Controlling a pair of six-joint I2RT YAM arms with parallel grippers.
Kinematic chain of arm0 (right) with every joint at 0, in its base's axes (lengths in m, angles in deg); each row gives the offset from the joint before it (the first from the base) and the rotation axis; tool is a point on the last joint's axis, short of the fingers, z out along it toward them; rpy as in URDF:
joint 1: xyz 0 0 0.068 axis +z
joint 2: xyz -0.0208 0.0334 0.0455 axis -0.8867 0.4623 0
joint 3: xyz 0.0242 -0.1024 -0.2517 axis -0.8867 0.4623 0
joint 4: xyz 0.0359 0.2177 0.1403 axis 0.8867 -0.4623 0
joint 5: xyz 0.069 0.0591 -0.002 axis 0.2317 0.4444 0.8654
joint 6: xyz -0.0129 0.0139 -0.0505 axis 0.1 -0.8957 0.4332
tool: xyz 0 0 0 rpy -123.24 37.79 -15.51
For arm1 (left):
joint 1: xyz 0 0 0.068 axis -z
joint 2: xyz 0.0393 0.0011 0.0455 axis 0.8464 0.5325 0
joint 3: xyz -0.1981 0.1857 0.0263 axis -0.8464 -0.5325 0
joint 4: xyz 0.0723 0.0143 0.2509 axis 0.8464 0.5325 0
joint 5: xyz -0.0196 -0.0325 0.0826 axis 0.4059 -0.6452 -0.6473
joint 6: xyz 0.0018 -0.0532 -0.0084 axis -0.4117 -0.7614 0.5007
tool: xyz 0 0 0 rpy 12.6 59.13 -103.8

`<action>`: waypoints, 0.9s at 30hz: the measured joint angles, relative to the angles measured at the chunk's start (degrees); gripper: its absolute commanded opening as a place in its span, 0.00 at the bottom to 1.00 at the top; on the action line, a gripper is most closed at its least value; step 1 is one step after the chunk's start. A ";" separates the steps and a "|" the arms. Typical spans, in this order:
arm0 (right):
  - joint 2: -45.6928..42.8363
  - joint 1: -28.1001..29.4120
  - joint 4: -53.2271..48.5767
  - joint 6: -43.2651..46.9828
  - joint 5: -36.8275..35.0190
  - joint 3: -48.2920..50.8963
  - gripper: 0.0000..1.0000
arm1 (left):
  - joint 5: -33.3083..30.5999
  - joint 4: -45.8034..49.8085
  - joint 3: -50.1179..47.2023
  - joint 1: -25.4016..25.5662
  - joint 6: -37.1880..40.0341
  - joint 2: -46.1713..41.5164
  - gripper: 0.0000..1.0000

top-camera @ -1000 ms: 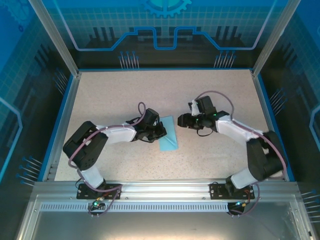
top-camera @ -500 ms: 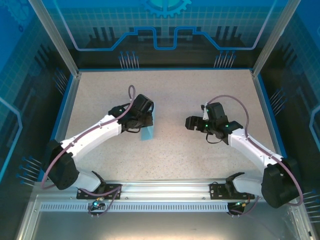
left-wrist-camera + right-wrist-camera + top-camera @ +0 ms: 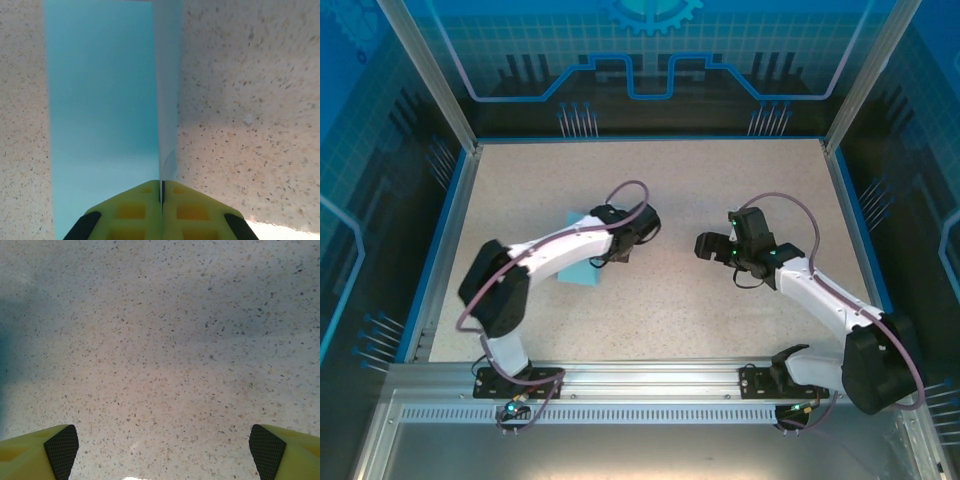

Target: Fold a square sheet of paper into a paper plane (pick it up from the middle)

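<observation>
**Left claw pinches the paper; right claw wide and empty**

Your left claw (image 3: 161, 187) is closed tight. Its yellow fingers (image 3: 135, 212) pinch a thin raised fold of the paper (image 3: 100, 100) at its near edge. From that pinch the sheet runs straight ahead, its long axis in line with the claw, with a broad panel spreading left of the fold. From above, the paper lies left of centre on the tabletop (image 3: 720, 180), partly under the left forearm. Your right claw (image 3: 164, 437) stands wide open over bare tabletop, gripping nothing. The paper lies to its left, well apart, with the left wrist between. The left arm is nearer, so I judge the next crease needs the right claw to come leftward.
</observation>
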 measured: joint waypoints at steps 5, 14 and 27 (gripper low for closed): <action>0.04 -1.33 -0.59 -2.19 0.02 0.55 0.92 | -1.64 2.14 5.90 3.30 -1.53 10.08 0.08; -2.99 -5.22 -1.09 -7.06 -0.39 5.49 0.92 | 2.71 0.11 9.73 5.92 -2.34 15.30 0.19; -3.89 -6.32 -1.16 -7.52 1.64 6.10 0.92 | 13.35 -5.40 10.21 5.92 -2.80 15.82 0.48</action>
